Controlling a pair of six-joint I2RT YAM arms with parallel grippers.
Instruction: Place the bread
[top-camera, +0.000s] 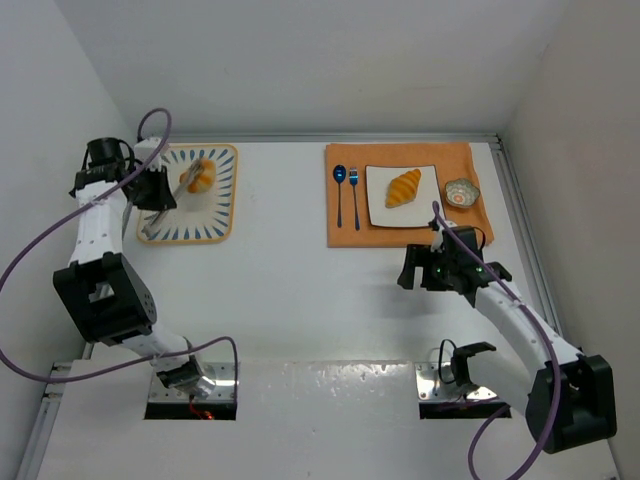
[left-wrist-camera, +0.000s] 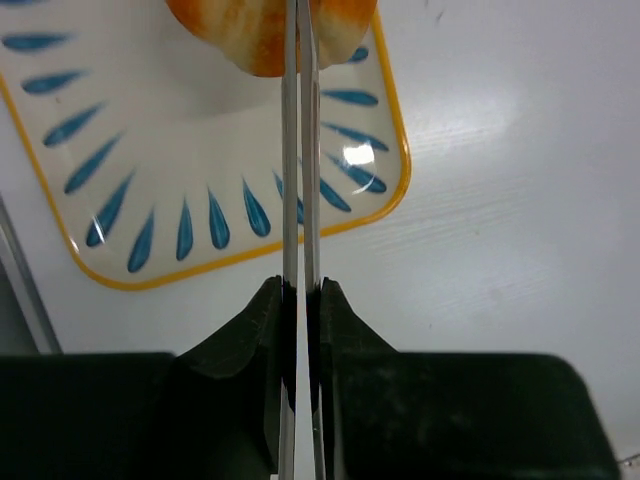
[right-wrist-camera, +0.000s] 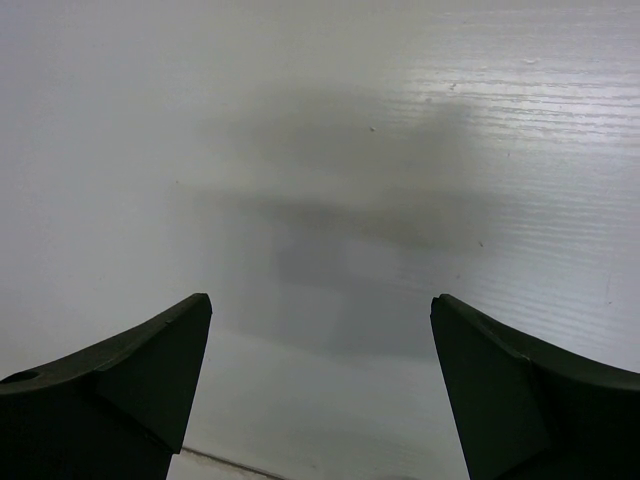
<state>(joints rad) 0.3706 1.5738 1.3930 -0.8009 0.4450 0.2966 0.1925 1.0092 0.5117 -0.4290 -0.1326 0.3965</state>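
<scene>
The round bun (top-camera: 203, 177) is over the blue-petal plate (top-camera: 222, 222) at the far left. My left gripper (top-camera: 162, 198) is shut on metal tongs (top-camera: 178, 188), whose tips reach the bun. In the left wrist view the tongs' blades (left-wrist-camera: 291, 150) run nearly shut from my gripper (left-wrist-camera: 301, 298) across the bun (left-wrist-camera: 240, 35) above the plate (left-wrist-camera: 150, 275). I cannot tell whether the bun is pinched or resting. The croissant (top-camera: 403, 187) lies on a white square plate (top-camera: 378, 212). My right gripper (top-camera: 442, 272) is open and empty over bare table (right-wrist-camera: 320, 310).
An orange mat (top-camera: 340, 235) holds the white plate, a blue spoon (top-camera: 340, 192), a blue fork (top-camera: 354, 192) and a small patterned bowl (top-camera: 461, 193). Walls close in the table at the left, back and right.
</scene>
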